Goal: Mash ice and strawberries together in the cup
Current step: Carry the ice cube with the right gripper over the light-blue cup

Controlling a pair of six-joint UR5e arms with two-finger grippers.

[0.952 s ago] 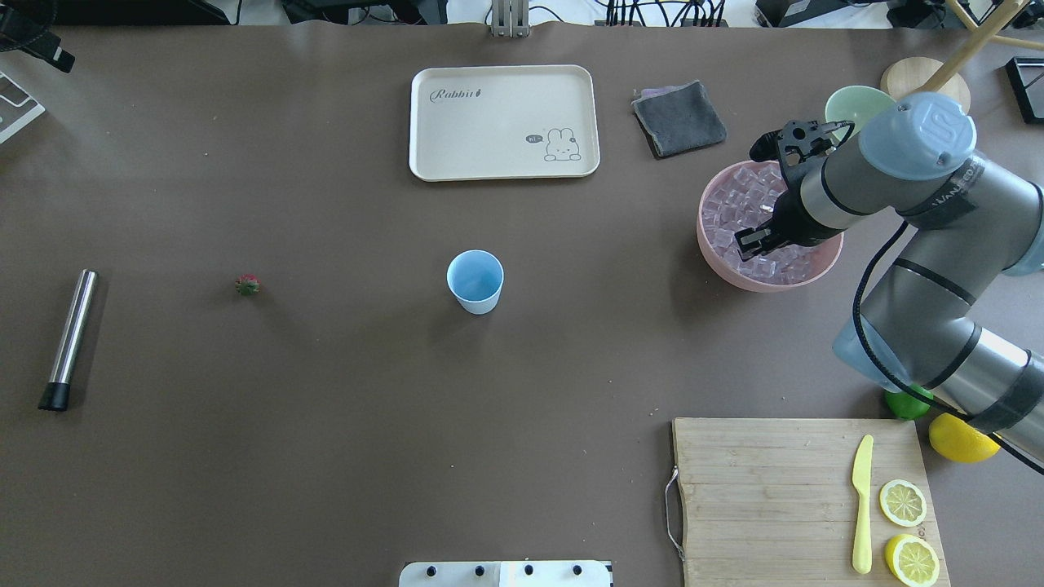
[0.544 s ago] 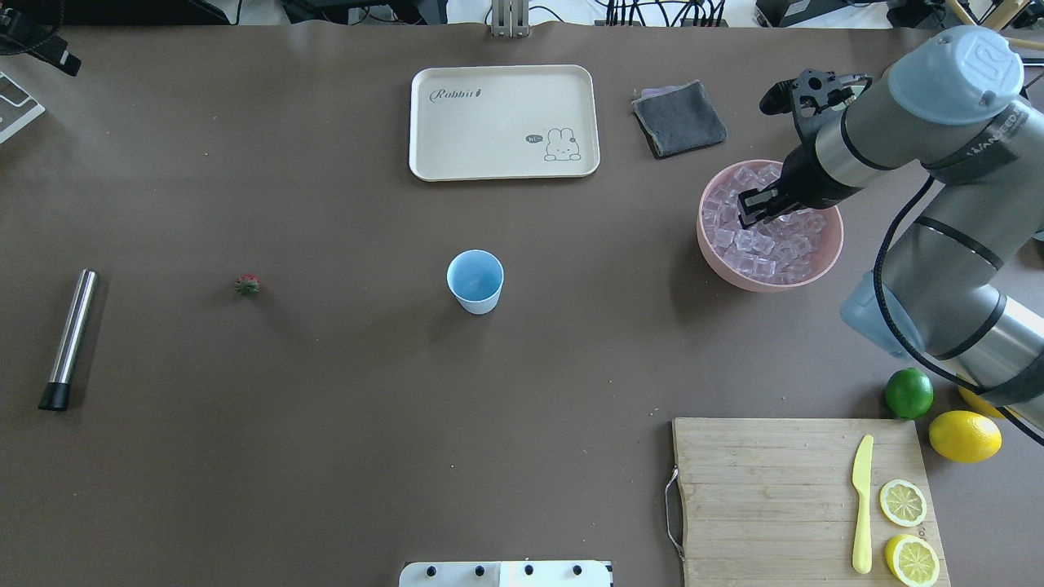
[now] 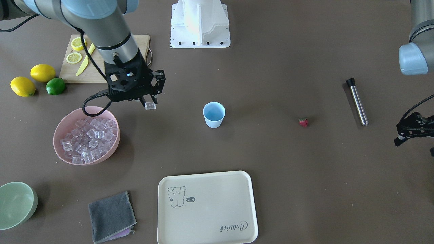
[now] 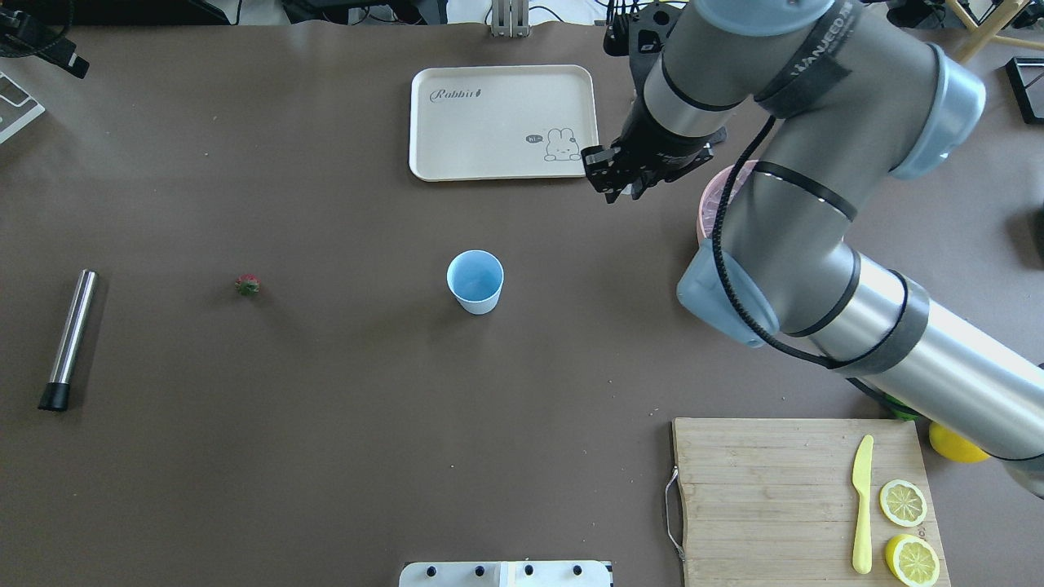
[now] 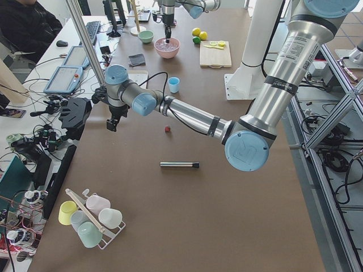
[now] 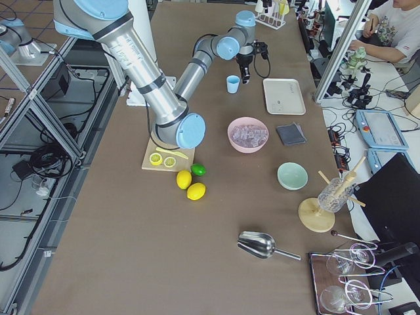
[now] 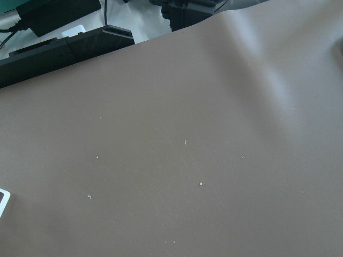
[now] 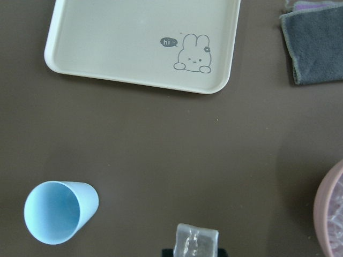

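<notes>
Currently: right pincer [image 3: 149, 102] clamped on ice cube [image 8: 196, 242], short of cup [image 3: 214, 114]. We judge ice-loading; next, centre above cup, release. Left pincer [image 3: 412, 132]: cannot tell.

A: What colours do you have on that table [image 4: 326, 456]?
B: You've got flat brown all over it. Your cup [image 4: 475, 280] is pale blue, the strawberry [image 4: 247, 284] is red with a green top, and the ice [image 3: 86, 137] is clear and glassy.
A: And the rest?
B: You've a pink bowl [image 3: 114, 144], a pale green bowl [image 3: 17, 203] and a cream tray [image 4: 504, 122] with a grey rabbit drawing — plus a dark grey cloth [image 3: 112, 215] edged purple. You'll see yellow lemons [image 3: 42, 72], a green lime [image 3: 55, 86] and a silver muddler [image 4: 68, 338] tipped black.
</notes>
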